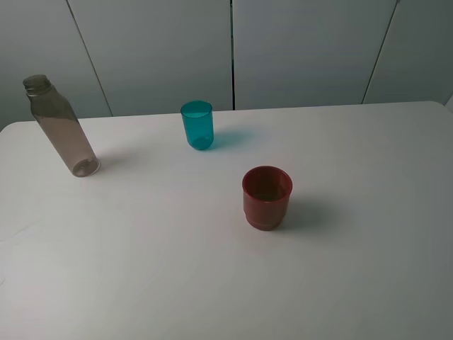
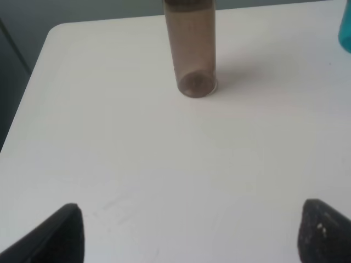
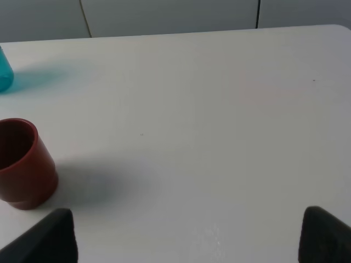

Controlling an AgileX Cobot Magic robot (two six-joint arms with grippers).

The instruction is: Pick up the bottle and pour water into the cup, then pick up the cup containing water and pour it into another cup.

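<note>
The tall smoky grey-brown bottle (image 1: pixel 62 127) stands upright at the table's far left, uncapped. In the left wrist view the bottle (image 2: pixel 191 52) is ahead of my left gripper (image 2: pixel 189 233), whose black fingertips (image 2: pixel 60 233) stand wide apart with nothing between them. The teal cup (image 1: pixel 197 125) stands at the back centre; its edge (image 2: pixel 345 27) shows in the left wrist view. The dark red cup (image 1: pixel 267 197) stands mid-table. My right gripper (image 3: pixel 186 235) is open and empty, with the red cup (image 3: pixel 23 164) off to one side of it. Neither gripper appears in the exterior high view.
The white table (image 1: pixel 354 248) has a rounded far-left corner (image 2: pixel 55 33) near the bottle. Grey wall panels (image 1: pixel 297 49) rise behind the table's back edge.
</note>
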